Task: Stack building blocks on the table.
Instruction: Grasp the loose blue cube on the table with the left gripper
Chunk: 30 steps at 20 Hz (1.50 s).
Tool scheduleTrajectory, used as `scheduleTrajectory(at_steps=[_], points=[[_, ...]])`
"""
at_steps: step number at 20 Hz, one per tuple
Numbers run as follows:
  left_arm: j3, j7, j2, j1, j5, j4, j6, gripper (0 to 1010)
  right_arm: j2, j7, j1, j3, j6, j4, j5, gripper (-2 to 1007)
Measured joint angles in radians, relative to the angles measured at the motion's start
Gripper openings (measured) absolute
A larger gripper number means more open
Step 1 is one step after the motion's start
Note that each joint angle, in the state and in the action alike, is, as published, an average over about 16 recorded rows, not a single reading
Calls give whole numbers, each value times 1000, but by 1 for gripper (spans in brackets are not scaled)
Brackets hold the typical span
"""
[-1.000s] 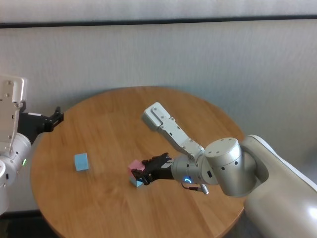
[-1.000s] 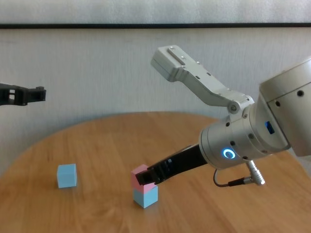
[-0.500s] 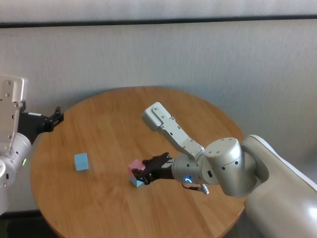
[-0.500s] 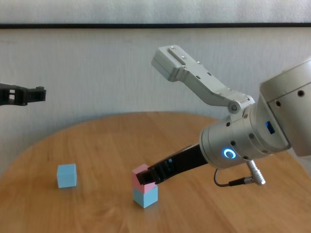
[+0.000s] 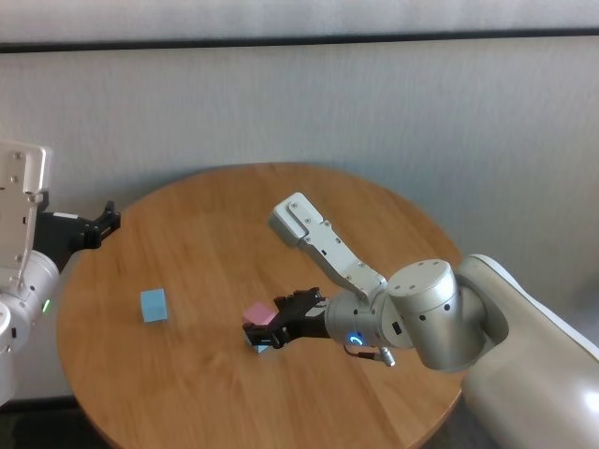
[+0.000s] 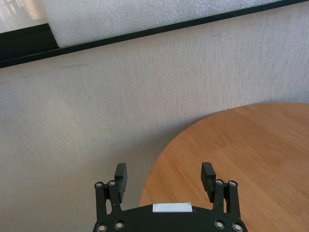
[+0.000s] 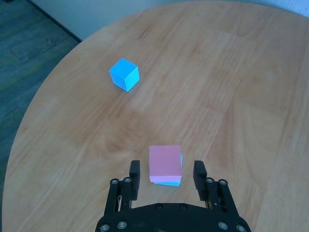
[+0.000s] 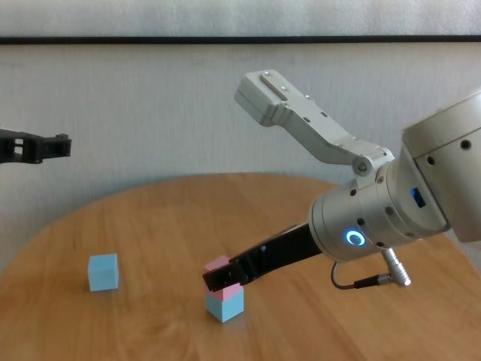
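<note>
**Pink cube sitting on a blue one, right gripper spread around it**

Lower middle of the head view: the pink cube [image 5: 255,311] sits on top of a light blue cube [image 8: 225,304], a bit off-square so a sliver of blue peeks out at one side in the right wrist view. The right gripper [image 7: 167,175] is around the pink one with its fingers [image 7: 134,173] standing clear on either side, a visible gap between each pad and the cube, so it's released, not grasping anything.

The second light blue cube [image 5: 153,305] sits alone on the round wooden worktop [image 5: 206,243], well apart from the stack, toward the left of the head frame.

The left gripper [image 6: 165,177] hangs off the worktop's left edge, in front of the pale wall, fingers spread wide with nothing between them. In the chest view it shows as a dark arm at the far left, well above the wood.
</note>
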Motion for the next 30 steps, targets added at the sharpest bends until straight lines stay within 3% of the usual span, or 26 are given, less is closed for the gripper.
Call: scheduleTrajectory(at_steps=[6,11,15,20,25,30], points=[[0,0,0,0,0,0,0,1003,9,-6,-31,24,-26,-45,13,835],[0,0,0,0,0,0,0,1002,30,-34,-81,61,-88,-114,22,945],[0,0,0,0,0,0,0,1002,52,-77,-138,102,-178,-178,16,991],[0,0,0,0,0,0,0,1002,78,-144,-204,151,-326,-232,-15,1005],[0,-1,0,0,0,0,0,1002,95,-200,-247,187,-467,-249,-57,1005],[4,-5,2,-1,6,-5,14,1003,101,-227,-268,207,-552,-246,-83,1005]])
